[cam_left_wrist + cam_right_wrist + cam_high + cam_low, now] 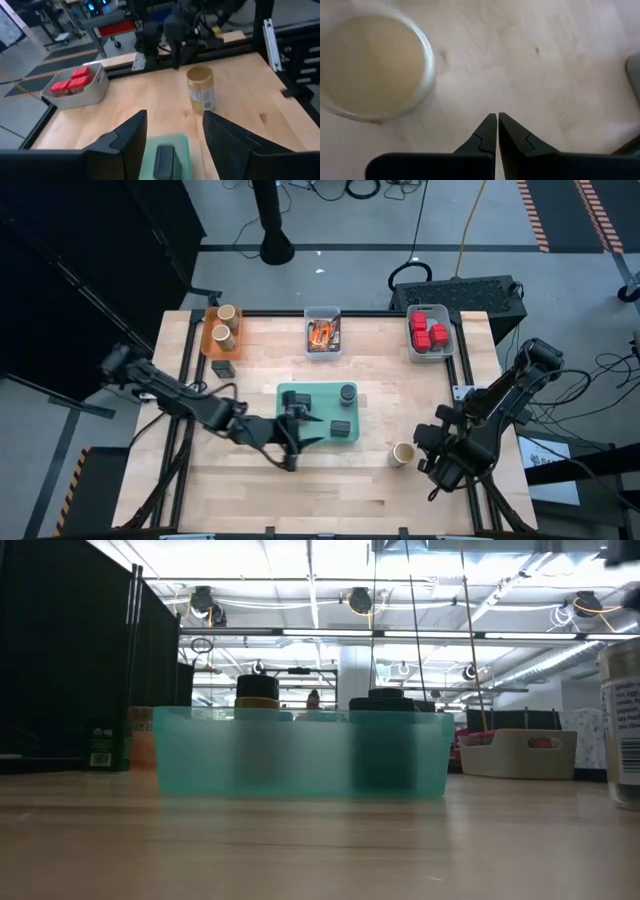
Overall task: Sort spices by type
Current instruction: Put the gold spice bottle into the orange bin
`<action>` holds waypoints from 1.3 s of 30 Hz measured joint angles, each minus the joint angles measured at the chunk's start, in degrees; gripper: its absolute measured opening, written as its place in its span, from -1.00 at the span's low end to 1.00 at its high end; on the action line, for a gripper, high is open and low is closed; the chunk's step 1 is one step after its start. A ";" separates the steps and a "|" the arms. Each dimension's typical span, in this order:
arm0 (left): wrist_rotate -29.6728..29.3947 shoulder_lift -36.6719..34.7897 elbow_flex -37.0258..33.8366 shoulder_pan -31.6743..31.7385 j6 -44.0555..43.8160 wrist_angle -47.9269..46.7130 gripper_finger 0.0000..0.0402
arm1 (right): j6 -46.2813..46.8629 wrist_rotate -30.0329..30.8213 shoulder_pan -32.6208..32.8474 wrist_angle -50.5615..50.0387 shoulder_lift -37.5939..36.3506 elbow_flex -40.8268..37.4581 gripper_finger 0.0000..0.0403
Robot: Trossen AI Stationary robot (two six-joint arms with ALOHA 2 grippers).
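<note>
Red cubes (430, 332): about four, in the white bin (412, 348) at the far right.
Tan jars: two in the orange bin (209, 340), one (402, 454) loose on the table.
Dark jars and blocks: three on the teal tray (287, 394), one block (223, 367) beside the orange bin.
Packets (322, 334): several, in the clear bin.
Left gripper (296, 427): high over the tray's near left corner, fingers half open, holding nothing.
Right gripper (428, 438): fingers shut and empty, just right of the loose tan jar.

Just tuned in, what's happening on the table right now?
Spices are being sorted into bins. The left gripper, open, hovers over the teal tray, above a dark block. The right gripper is shut and empty beside a tan jar standing on the table. Red cubes already fill the right-hand bin.
</note>
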 joint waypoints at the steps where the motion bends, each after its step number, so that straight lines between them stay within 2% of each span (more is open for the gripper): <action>1: 0.14 1.45 0.00 0.45 0.63 2.35 -0.03 | 1.06 0.08 0.60 1.55 0.20 -1.66 -1.00; 7: 0.40 8.24 -0.03 1.26 4.62 13.11 -0.03 | 8.92 8.89 5.92 15.77 0.36 -10.04 -1.00; 13: 1.88 12.64 -0.04 1.22 5.98 20.73 -0.03 | 9.85 16.19 7.97 21.68 0.47 -11.39 -1.00; 20: 2.97 16.04 -0.04 0.14 4.42 24.44 -0.03 | 5.28 16.09 7.96 27.47 0.47 -11.41 -1.00; 28: 4.96 16.43 -0.04 -2.91 4.42 24.61 -0.03 | 1.70 16.22 7.76 34.86 0.89 -11.41 -1.00; 32: 8.66 16.67 -0.04 -3.48 3.19 25.42 -0.03 | -0.27 16.36 7.03 38.76 3.33 -11.41 -1.00; 39: 9.11 20.77 -0.04 -3.22 2.92 34.58 -0.03 | -1.86 16.26 5.41 44.66 8.77 -11.44 -1.00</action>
